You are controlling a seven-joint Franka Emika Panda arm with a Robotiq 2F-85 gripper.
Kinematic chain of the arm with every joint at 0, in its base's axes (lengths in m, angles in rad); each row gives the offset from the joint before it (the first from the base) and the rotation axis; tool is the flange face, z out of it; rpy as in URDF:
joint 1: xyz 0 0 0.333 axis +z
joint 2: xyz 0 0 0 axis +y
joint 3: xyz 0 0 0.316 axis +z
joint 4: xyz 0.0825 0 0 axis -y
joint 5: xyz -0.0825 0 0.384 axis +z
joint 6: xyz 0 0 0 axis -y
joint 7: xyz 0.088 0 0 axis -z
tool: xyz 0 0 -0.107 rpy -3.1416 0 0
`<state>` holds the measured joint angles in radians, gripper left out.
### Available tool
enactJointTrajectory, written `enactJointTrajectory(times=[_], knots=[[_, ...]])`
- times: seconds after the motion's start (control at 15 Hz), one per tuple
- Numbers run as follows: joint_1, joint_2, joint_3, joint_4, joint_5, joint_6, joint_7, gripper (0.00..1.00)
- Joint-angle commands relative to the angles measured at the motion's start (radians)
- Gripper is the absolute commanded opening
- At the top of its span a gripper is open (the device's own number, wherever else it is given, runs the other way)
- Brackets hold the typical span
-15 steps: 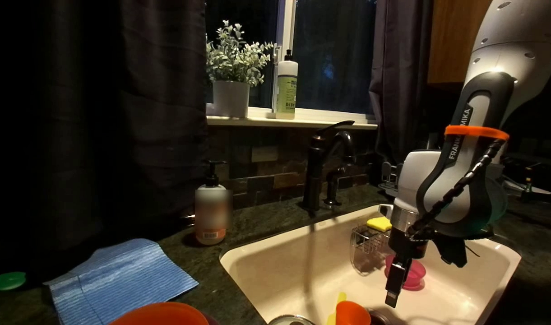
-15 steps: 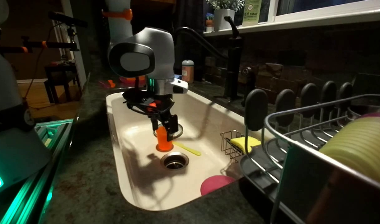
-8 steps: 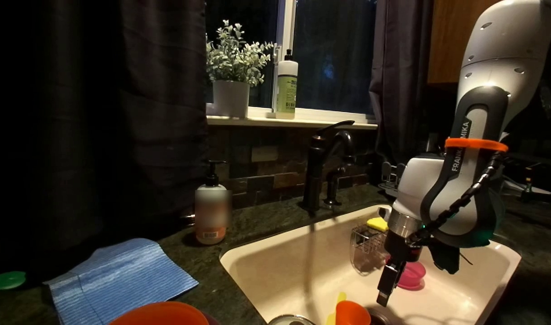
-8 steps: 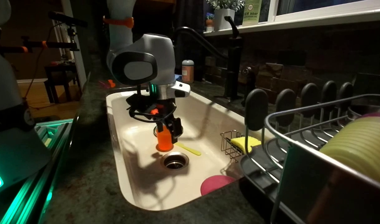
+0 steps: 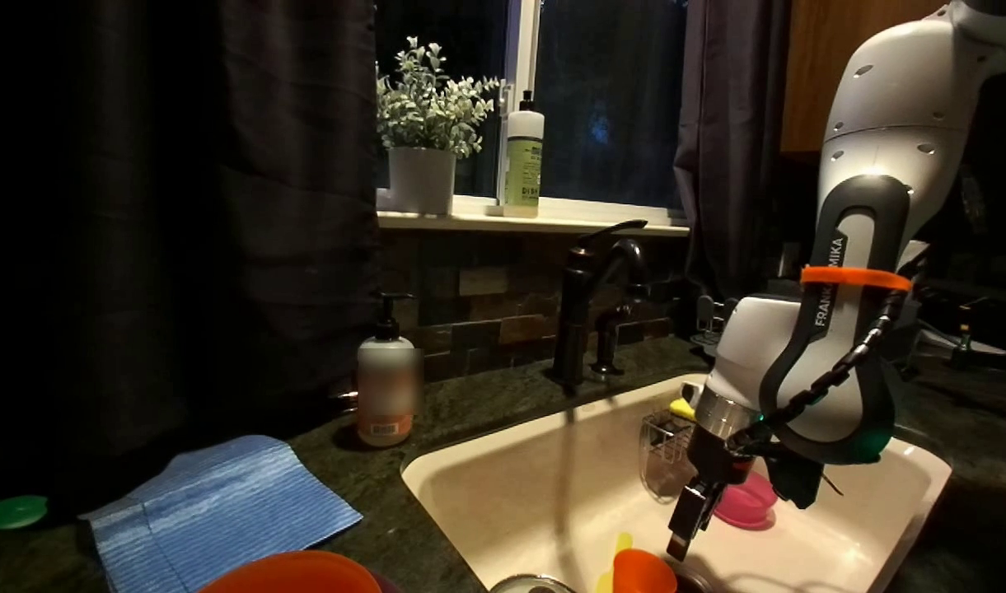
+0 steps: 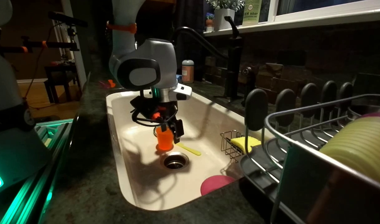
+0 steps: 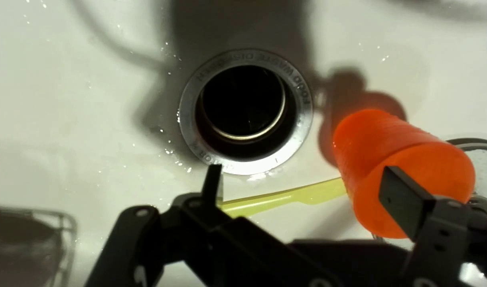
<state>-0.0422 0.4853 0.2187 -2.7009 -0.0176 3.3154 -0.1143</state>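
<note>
I've shifted my claw (image 7: 306, 187) nearer the orange cup (image 6: 165, 140); it gapes wide, gripping nothing. One cup, one yellow utensil (image 7: 283, 197), one drain (image 6: 175, 161) lie in the sink (image 5: 503, 486), in from its edges.

the tool (image 7: 307, 189) has come down nearer the orange cup (image 6: 164, 141).

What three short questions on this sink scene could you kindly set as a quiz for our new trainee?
1. True or false: the jaws are open and grip nothing.
2. Multiple choice: the green-labelled bottle stands on or in (A) the countertop, (B) the windowsill, (C) the sink.
3. Short answer: what colour is the utensil lying near the orange cup?

Key: 1. True. 2. B. 3. Yellow.
</note>
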Motion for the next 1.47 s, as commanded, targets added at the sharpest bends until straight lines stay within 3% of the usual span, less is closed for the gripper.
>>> enactJointTrajectory(times=[0.0, 0.27, 0.33, 0.4, 0.53, 0.93, 1.07, 1.2, 1.4], knots=[[-0.014, 0.057, 0.012, 0.038, -0.033, 0.028, 0.043, 1.00], [-0.013, 0.090, 0.018, 0.077, -0.032, 0.014, 0.052, 1.00], [-0.015, 0.097, 0.022, 0.084, -0.032, 0.011, 0.054, 0.95], [-0.014, 0.106, 0.023, 0.092, -0.031, 0.007, 0.055, 0.74], [-0.015, 0.119, 0.028, 0.104, -0.030, 0.004, 0.059, 0.70], [-0.029, 0.133, 0.044, 0.123, -0.028, -0.003, 0.073, 0.21], [-0.071, 0.116, 0.083, 0.118, -0.034, -0.012, 0.086, 0.06], [-0.125, 0.099, 0.126, 0.116, -0.041, -0.025, 0.093, 0.00], [-0.177, 0.105, 0.160, 0.123, -0.045, -0.020, 0.094, 0.01]])
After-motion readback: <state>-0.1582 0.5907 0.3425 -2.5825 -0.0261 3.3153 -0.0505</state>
